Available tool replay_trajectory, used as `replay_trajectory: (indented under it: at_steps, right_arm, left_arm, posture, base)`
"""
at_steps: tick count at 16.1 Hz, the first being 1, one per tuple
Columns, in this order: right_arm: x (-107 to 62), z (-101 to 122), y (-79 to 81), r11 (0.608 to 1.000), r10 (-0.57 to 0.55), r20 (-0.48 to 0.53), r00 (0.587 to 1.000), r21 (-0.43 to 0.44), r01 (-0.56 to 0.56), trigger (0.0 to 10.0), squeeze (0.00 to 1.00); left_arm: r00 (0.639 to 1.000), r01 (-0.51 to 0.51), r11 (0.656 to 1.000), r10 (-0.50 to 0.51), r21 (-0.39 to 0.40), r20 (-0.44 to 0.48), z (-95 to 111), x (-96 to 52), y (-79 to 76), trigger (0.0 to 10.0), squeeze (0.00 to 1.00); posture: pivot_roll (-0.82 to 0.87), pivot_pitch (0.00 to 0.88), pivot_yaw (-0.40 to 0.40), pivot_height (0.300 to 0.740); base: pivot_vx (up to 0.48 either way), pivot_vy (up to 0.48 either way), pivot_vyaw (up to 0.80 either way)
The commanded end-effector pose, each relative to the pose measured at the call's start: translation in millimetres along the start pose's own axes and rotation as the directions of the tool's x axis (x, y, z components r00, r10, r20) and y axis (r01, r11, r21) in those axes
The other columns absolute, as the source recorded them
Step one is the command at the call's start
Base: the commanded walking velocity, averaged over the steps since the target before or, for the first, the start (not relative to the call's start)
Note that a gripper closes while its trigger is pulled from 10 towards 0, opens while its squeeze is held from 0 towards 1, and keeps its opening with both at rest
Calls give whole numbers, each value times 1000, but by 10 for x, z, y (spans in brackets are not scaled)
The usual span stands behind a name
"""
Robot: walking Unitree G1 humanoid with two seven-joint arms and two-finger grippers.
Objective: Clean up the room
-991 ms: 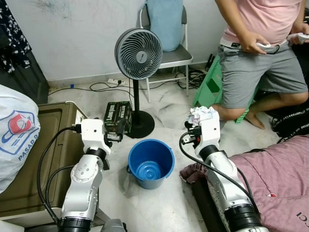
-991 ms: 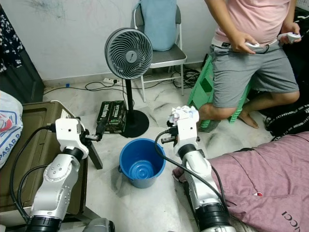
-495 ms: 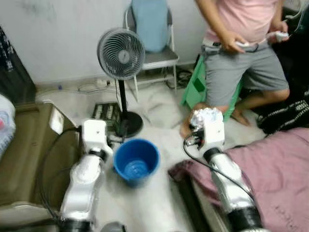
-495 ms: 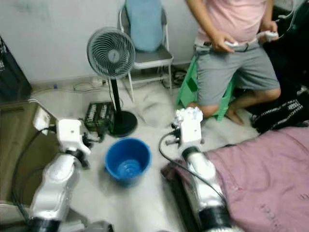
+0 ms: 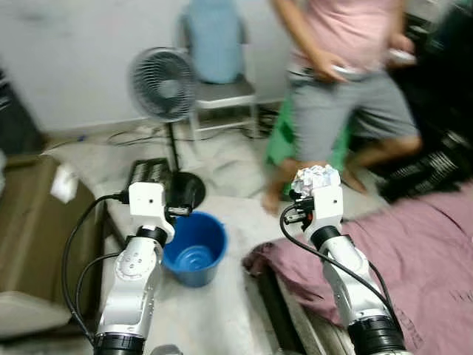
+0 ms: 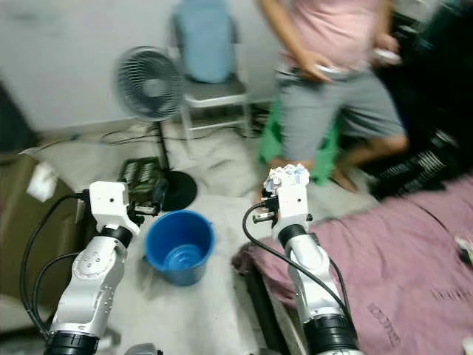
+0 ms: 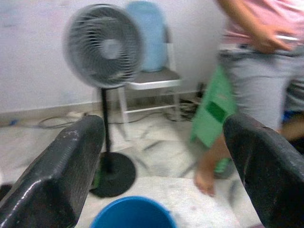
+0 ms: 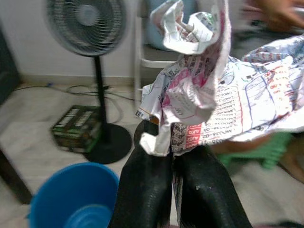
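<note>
**Paper wad held up, bucket waiting below**

Above the pale marbled floor (image 5: 222, 310), right gripper (image 8: 178, 142) raised with both black fingers pinched together on a crumpled wad of printed white paper (image 8: 209, 85). Carried high at chest level, off to the right of the round blue plastic bucket (image 5: 194, 248) and not over it yet. Left gripper (image 7: 164, 156) up beside the bucket's left rim, fingers spread wide apart, nothing between them.

On progress: one piece of litter picked up, none dropped; bucket looks bare inside as far as can be seen. Judged left to do: swing the wad across over the blue rim and let go, then hunt for more clutter. Heavy blur across both head views, so smaller scraps on the floor impossible to pick out.

Around the scene: grey pedestal fan (image 5: 160, 83) just behind the bucket, dark green printed carton (image 8: 76, 128) at its base, metal chair with a light blue cushion (image 5: 216, 44) against the wall, rumpled mauve blanket (image 5: 414, 251) at right, person in pink shirt and grey shorts (image 5: 347, 81) standing beyond.

On writing: pink and blue print plus small columns of text on the paper, too creased and soft to read. Carton lettering likewise unreadable.
</note>
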State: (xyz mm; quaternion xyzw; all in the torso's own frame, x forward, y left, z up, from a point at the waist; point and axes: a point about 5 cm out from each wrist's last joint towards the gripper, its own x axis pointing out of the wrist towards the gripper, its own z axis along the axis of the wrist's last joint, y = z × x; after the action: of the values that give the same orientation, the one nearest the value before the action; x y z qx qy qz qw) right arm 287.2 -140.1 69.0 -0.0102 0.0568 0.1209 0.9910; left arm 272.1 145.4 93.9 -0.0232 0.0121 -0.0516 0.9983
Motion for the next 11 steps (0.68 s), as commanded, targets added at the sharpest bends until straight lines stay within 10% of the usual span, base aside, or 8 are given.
replay_trajectory:
  at_steps: [1, 11]
  right_arm:
    - [30, 54, 47, 1000, 21, 21, 1000, -5, -21, 10000, 0]
    - [31, 43, 32, 1000, 19, 11, 1000, -14, -19, 10000, 0]
  left_arm:
    - [1000, -13, 1000, 13, -3, 1, 8, -4, 51, 10000, 0]
    - [1000, 18, 999, -19, -29, -18, -14, -6, 20, 10000, 0]
  posture:
    - [25, 0, -41, 740]
    - [19, 0, -44, 740]
  base:
    - [0, 0, 800]
    - [0, 0, 618]
